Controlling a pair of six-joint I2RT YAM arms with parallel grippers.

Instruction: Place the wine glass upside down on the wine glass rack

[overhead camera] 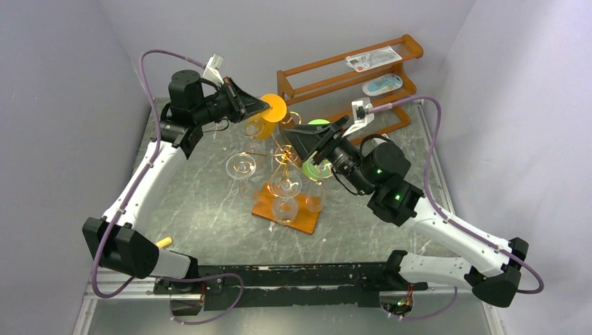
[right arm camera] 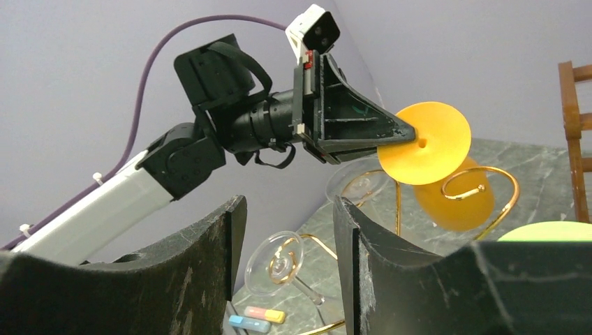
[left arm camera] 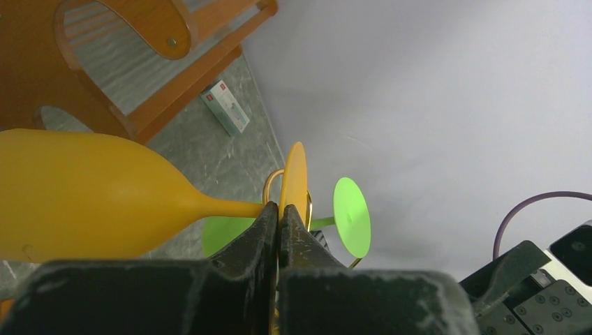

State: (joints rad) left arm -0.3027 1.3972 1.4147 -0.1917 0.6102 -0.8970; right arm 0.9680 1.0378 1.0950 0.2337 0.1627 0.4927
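Note:
An orange wine glass hangs stem-up: its round foot is on top and its bowl is below. My left gripper is shut on the rim of the foot, over a curled arm of the gold wire wine glass rack. The rack stands on an orange-brown base. In the right wrist view the foot and bowl sit at that scroll. My right gripper is open and empty beside the rack, fingers apart.
Clear glasses hang upside down on the rack, and so does a green glass. The brown three-tier shelf holds packets at the back right. A small box and colored sticks lie on the table.

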